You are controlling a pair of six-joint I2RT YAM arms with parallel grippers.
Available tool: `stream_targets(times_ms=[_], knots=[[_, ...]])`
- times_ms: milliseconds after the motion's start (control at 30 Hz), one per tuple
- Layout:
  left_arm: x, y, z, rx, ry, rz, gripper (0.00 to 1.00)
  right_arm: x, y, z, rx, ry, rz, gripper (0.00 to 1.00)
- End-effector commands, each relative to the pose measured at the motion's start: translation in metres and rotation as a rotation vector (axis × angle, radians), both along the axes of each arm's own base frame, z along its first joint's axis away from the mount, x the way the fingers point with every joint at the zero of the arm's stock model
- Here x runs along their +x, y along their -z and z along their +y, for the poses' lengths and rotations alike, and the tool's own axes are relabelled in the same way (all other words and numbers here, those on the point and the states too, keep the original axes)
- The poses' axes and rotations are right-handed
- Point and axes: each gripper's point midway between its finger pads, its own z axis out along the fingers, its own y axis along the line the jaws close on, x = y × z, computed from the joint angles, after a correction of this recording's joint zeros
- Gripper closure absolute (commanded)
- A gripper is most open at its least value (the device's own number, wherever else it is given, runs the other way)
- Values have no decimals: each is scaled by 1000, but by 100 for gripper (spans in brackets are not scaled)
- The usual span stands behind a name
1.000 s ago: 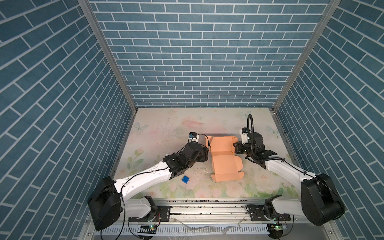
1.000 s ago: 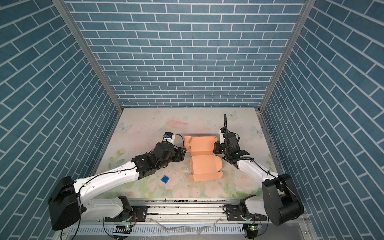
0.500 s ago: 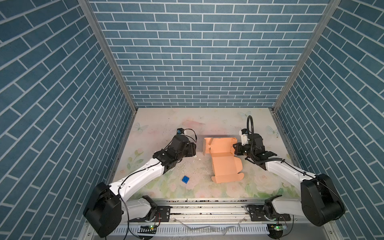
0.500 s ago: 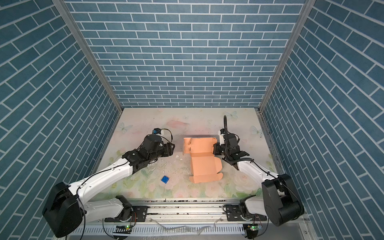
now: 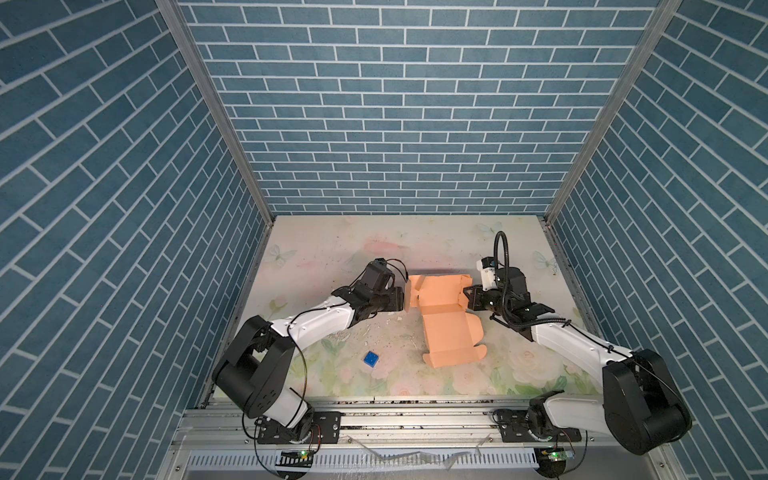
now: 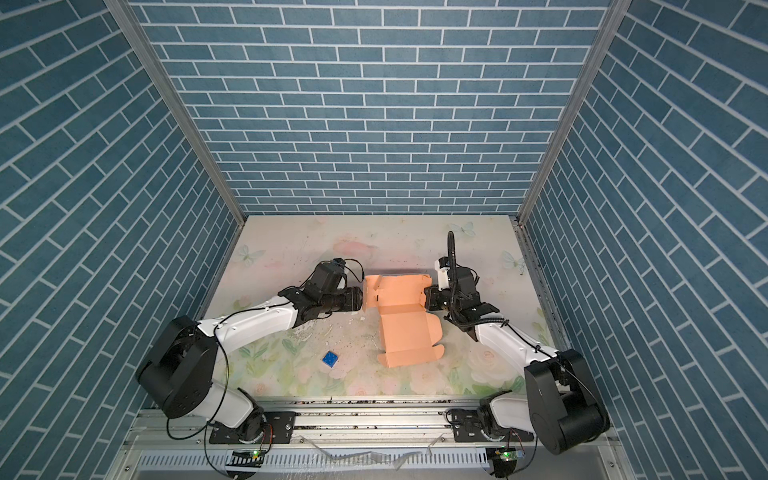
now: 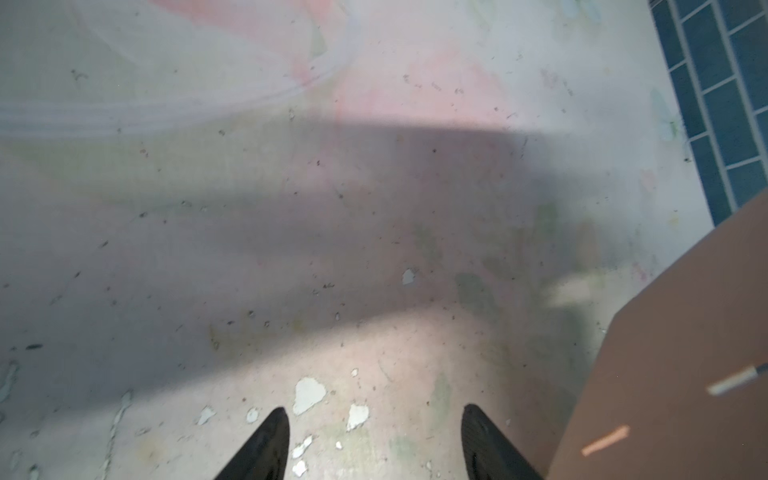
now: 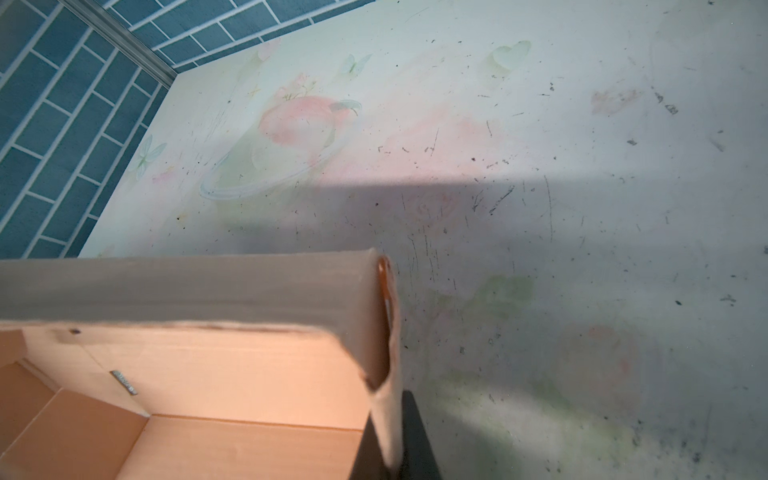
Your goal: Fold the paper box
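Right wrist view: right jaws were clamped together on the right side wall of the box [image 8: 232, 374], thin card pinched btwn them, close to a corner w/ a notch in the card. In both top views the box [image 5: 446, 320] lay mid-counter [image 5: 332, 249] btwn the two arms, far half w/ its walls partly raised, lid panel flat toward the front edge. Left jaws were apart, w/ nothing btwn them in the left wrist view, only bare counter & white flakes [image 7: 309, 395]. The box's left flap [image 5: 409, 295] stood just beside them; touching or not, couldn't tell.

Risks, as I judged them:
- If the left jaws shoved that flap inward w/ only one pinch point opposite, the box could pivot or slide on the counter instead of folding at the crease.
- Hard pinch on thin card: the wall could buckle or rip at the notched corner if either arm pulled sideways.
- The flap looked half-up & floppy. A push off the crease line could bend it in the wrong place, or it could slip past the open jaws.
- The flat lid could drag & snag on the flakes.
- Blue cube [image 5: 371, 358] sat well apart, prob. no issue.
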Motion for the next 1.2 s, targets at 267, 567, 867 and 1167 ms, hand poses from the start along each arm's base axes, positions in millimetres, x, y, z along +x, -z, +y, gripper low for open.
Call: stream_targets(times_ms=[267,567,867,1167], knots=[[-15,-37,-37,-100,116,-89,33,2,-1,3,-7,-2,1,100],[-33,-43,-34,-131,123,-98,34,2,0,3,-10,-3,5,100],[-41,-44,-46,-182,152,-101,35,2,0,4,-8,-5,4,100],[-45,-40,-72,-228,211,-112,36,2,0,4,-8,-8,4,100]])
